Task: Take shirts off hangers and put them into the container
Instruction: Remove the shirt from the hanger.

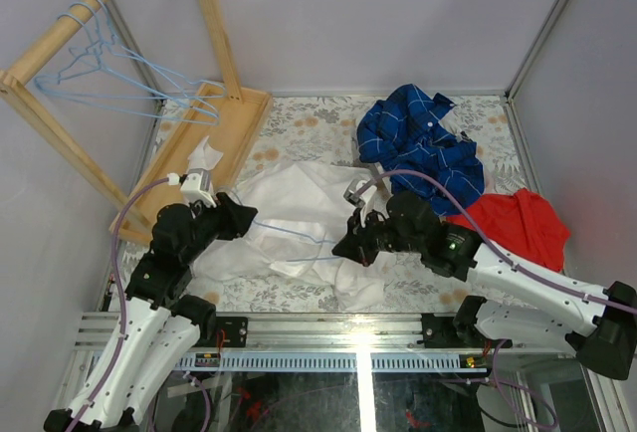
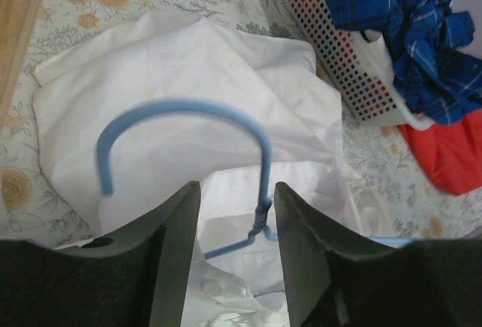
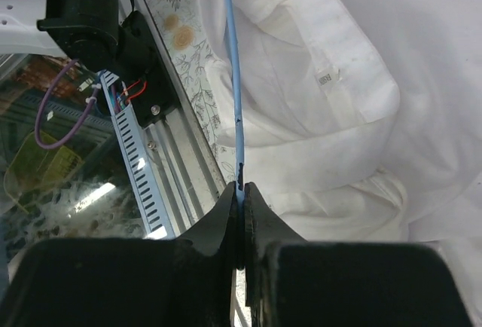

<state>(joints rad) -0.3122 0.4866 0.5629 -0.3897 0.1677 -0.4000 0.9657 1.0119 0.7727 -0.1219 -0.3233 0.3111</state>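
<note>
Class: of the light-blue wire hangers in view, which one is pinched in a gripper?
The hanger in the white shirt on the table: the right gripper is shut on its wire. The other hangers hang untouched on the wooden rack.

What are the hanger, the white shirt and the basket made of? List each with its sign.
The hanger: thin wire, smooth light-blue coating, twisted at the neck; probably coated metal.
The white shirt: matte woven cloth, soft creases; likely cotton or blend.
The basket: smooth white plastic, moulded grid holes.
</note>
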